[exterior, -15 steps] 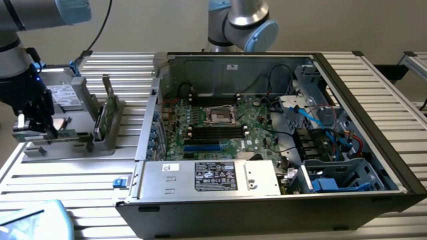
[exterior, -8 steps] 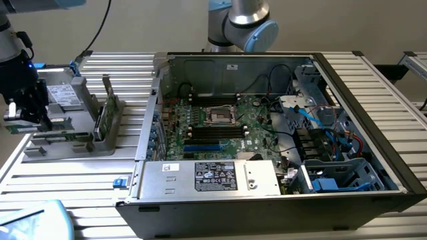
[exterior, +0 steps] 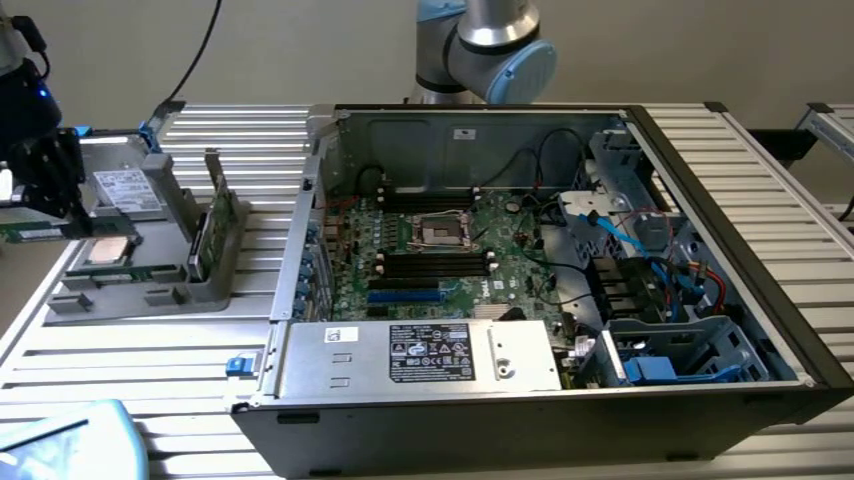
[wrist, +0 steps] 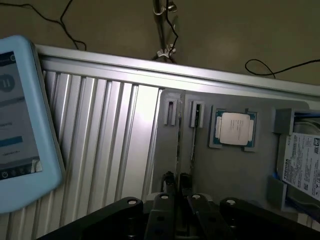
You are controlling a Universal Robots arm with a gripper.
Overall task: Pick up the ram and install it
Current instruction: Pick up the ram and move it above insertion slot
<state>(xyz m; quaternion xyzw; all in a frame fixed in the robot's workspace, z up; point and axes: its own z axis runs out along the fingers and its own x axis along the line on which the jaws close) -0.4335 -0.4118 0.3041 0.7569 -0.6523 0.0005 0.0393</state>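
My gripper (exterior: 63,216) hangs at the exterior view's far left, over the left end of the grey parts tray (exterior: 80,300). It is shut on the ram (exterior: 32,232), a thin green stick that lies level just under the black fingers. In the wrist view the two fingertips (wrist: 170,181) stand close together. The ram (wrist: 178,145) runs away from them edge-on as a thin dark line. The open computer case (exterior: 787,330) lies to the exterior view's right, with the green motherboard (exterior: 514,245) and its black memory slots (exterior: 434,266) inside.
The tray also holds a silver processor chip (exterior: 107,250) (wrist: 234,128), a hard drive (exterior: 127,186) (wrist: 302,167) and upright green sticks in a grey holder (exterior: 214,225). A tablet in a light blue case (exterior: 67,445) (wrist: 20,120) lies on the ribbed table. The case wall (exterior: 300,240) stands between tray and motherboard.
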